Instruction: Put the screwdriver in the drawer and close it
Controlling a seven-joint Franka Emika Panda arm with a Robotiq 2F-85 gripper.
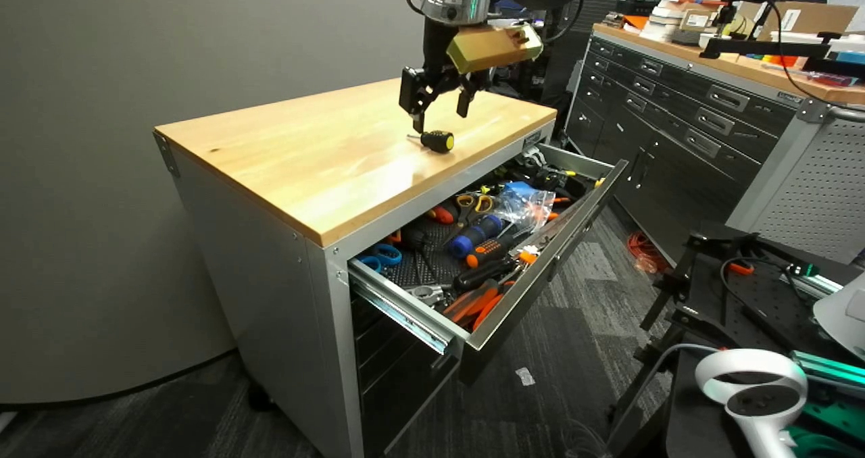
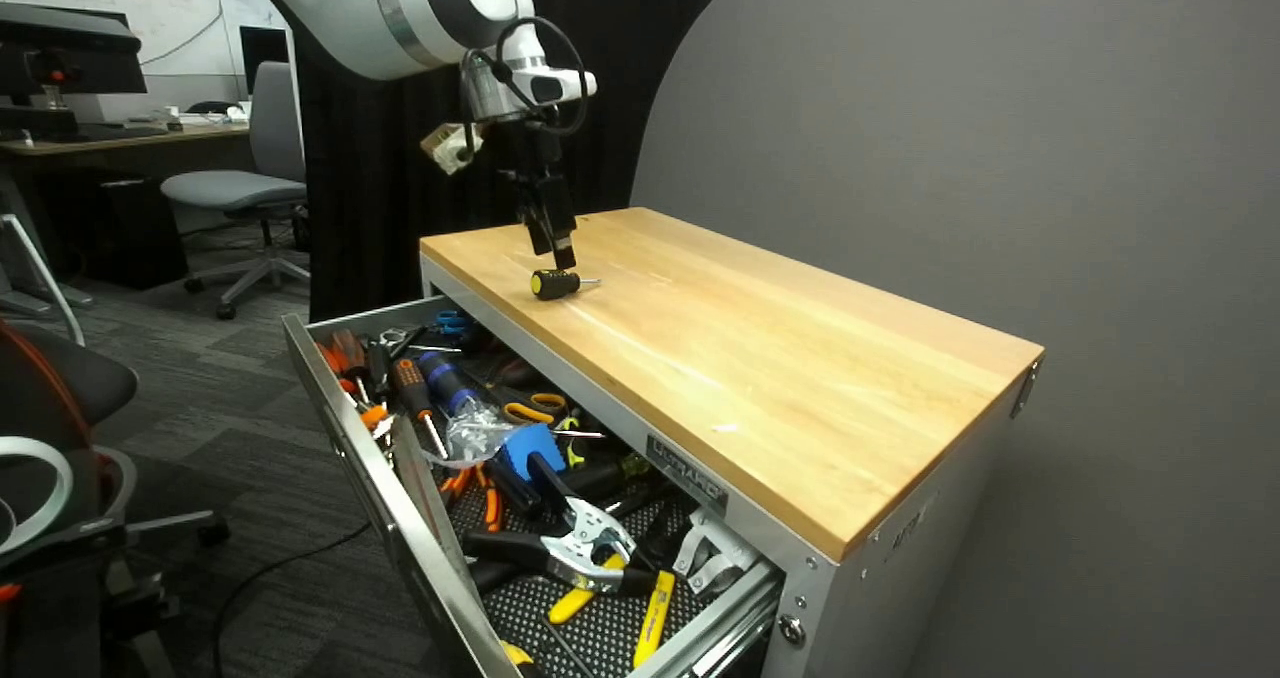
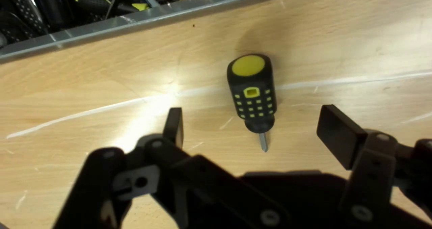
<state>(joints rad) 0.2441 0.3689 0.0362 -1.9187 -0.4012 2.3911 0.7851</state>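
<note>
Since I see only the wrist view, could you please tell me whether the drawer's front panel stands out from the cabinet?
Observer: Yes, in both exterior views the front panel of the drawer stands well out from the cabinet.
Operator: Thank you; could you name something lying around the drawer's middle?
Observer: A clear plastic bag lies there, among other things.
Operator: And am I touching down anywhere, please?
Observer: By both exterior views, the gripper seems to hang clear of the wooden top.

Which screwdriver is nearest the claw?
The stubby black screwdriver with the yellow end: it lies on the wooden top, below the open claw. The orange-and-black screwdriver is farther off, inside the open drawer.
</note>
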